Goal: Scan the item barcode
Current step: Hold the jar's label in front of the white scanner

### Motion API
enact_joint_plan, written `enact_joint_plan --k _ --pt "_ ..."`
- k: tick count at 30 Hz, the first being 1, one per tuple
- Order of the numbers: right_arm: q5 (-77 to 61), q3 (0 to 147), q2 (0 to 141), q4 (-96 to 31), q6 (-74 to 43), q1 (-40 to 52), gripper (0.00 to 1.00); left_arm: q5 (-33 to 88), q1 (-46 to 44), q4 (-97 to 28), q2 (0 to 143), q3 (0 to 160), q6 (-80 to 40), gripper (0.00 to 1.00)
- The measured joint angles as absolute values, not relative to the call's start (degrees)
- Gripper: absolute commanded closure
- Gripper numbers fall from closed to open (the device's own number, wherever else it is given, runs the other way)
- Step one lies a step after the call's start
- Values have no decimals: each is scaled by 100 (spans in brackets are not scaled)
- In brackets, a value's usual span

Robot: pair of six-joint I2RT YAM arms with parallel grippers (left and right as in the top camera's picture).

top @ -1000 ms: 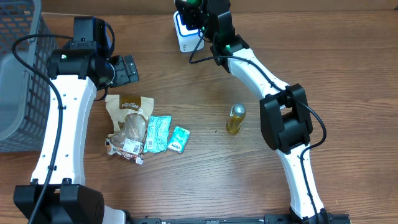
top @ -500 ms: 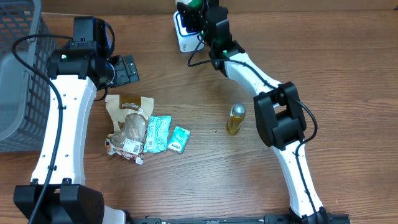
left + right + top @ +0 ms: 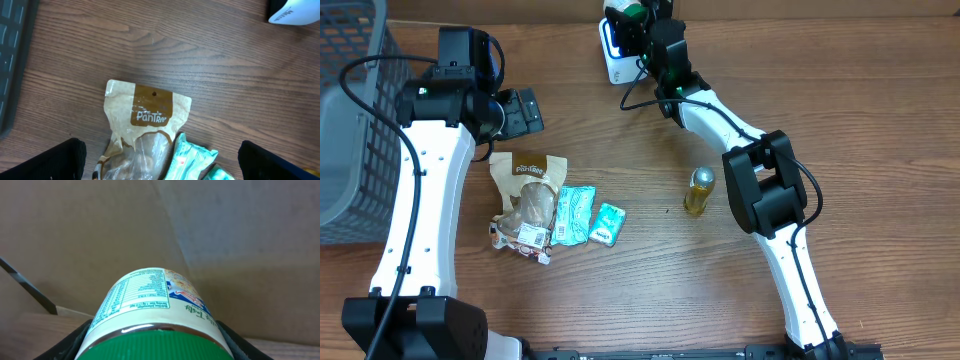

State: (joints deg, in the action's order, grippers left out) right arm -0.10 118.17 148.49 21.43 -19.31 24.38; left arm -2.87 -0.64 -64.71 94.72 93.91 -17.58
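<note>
Right claw (image 3: 155, 342) clamps the green-lidded jar (image 3: 150, 300) at top center, by the scanner (image 3: 616, 58). Rigid, probably smooth plastic (slippery label), so squeeze its sides near the lid. Left claw (image 3: 523, 110) is wide open.

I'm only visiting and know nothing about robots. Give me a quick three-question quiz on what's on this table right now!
1. True or false: the right hand grips a green-lidded jar.
2. Multiple choice: the left hand is A) open and empty, B) shut on a bottle, C) lifting the basket.
3. Fill in: ___ teal packets lie beside the brown snack bag.

Key: 1 true; 2 A; 3 two.
</note>
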Motion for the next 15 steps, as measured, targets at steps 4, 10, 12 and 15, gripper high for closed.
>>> enact_joint_plan --k 4,10,12,15 --pt "-27 11817 14851 2401 -1931 2436 96 -287 -64 -6471 9472 9391 -1758 0" --pt "-209 11817 14582 1660 -1935 2412 95 -287 -64 -6469 9472 9391 -1758 0" --pt "-301 11810 14335 1055 -1940 2381 94 -285 -64 -6473 9472 9391 -1758 0" --pt "-432 11806 13644 -172 -1949 2265 91 -287 -64 -6469 9472 9391 -1758 0"
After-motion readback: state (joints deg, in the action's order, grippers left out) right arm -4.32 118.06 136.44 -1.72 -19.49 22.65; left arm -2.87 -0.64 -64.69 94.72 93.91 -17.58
